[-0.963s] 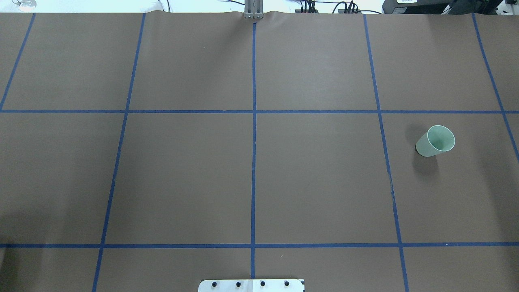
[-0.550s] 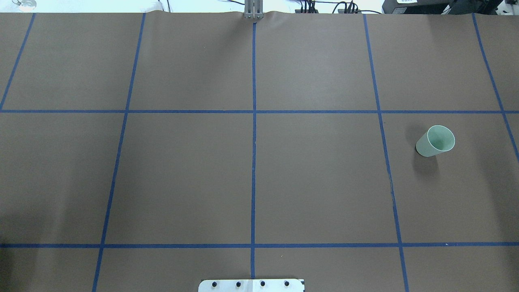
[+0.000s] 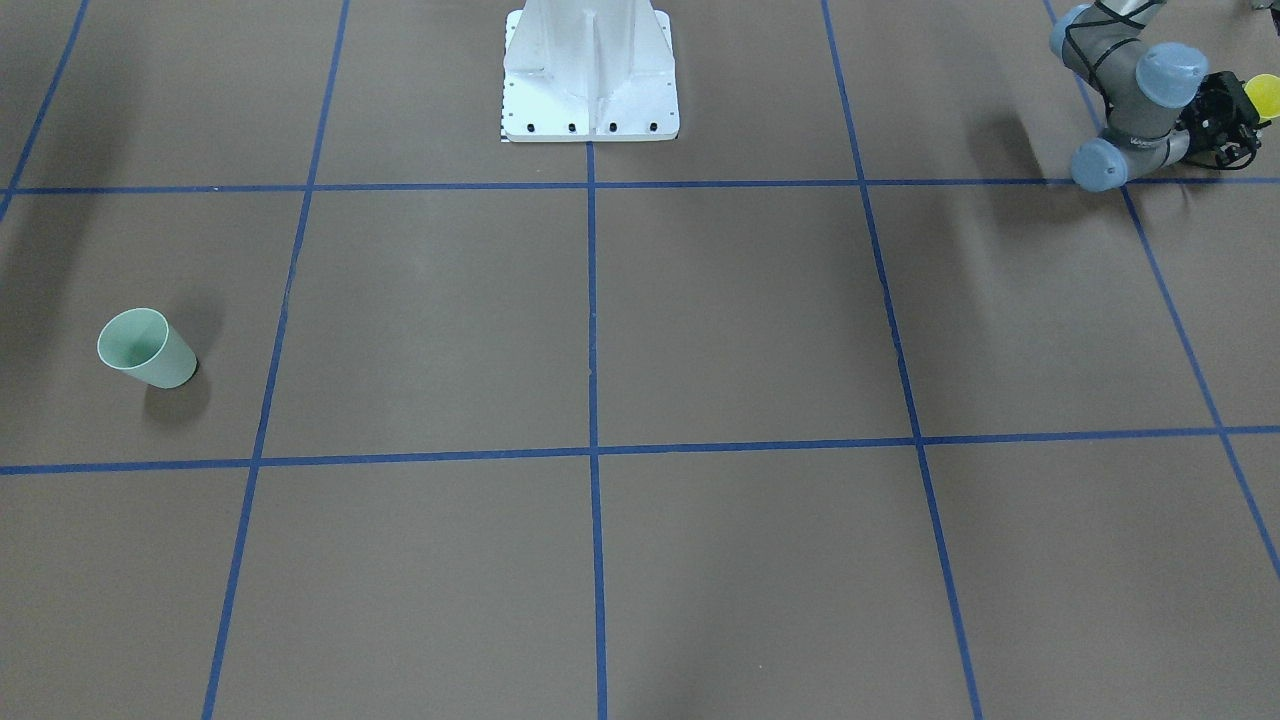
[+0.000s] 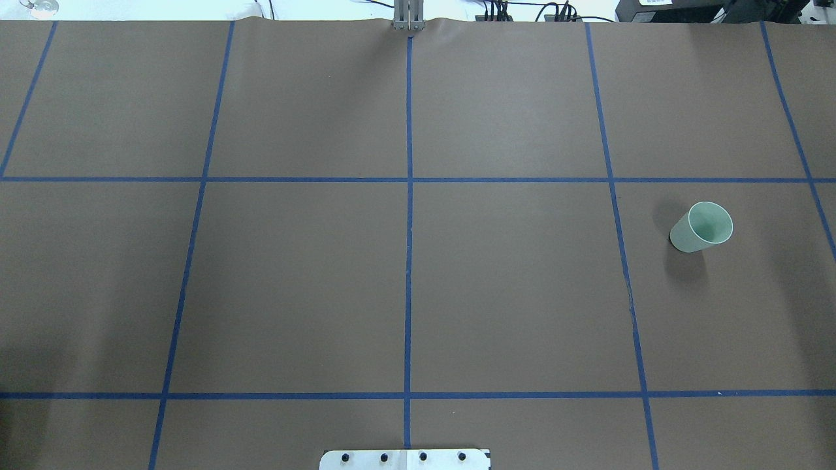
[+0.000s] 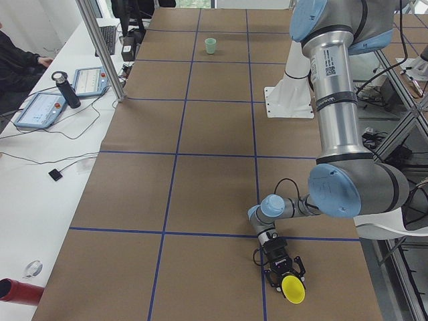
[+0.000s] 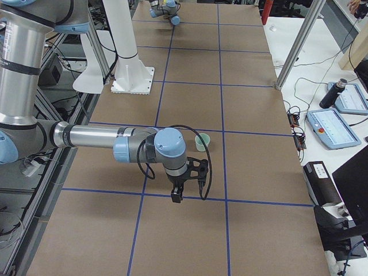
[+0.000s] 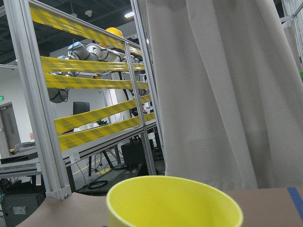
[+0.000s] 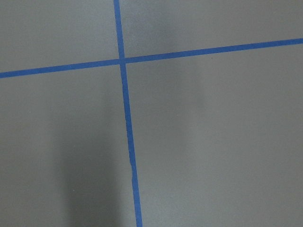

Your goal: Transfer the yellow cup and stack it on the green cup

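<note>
**Left claw on yellow cup at bench end; green cup stands alone**

Level with the base (image 3: 590,70) and far out to its left, the left claw (image 5: 287,278) lies low and horizontal over the bench (image 5: 200,200). It points away from the base toward the bench's left end. Its fingers are still well open, closing on the sides of the yellow cup (image 5: 293,289), which is upright with its mouth up. The cup is in the last square of tape (image 5: 180,127) on that side. In the left wrist view the cup's rim fills the lower middle, with a pale curtain and yellow-striped rails behind it. Whether the cup's foot rests on the bench cannot be told.

Forward of the base and well out to its right, the right claw (image 6: 176,199) hangs pointing down above the bench. Only the right side view shows it, and it is wide open. Its wrist camera looks down on brown paper and a tape crossing.

A little farther forward from the base stands the green cup (image 4: 701,227). It is upright, mouth up, in the second square right of the base's centre line, middle row. It is apart from the right claw.

Farthest from the base, past the bench's far edge, tablets (image 6: 333,129) and a dark bottle (image 6: 330,95) lie on a white table.
</note>
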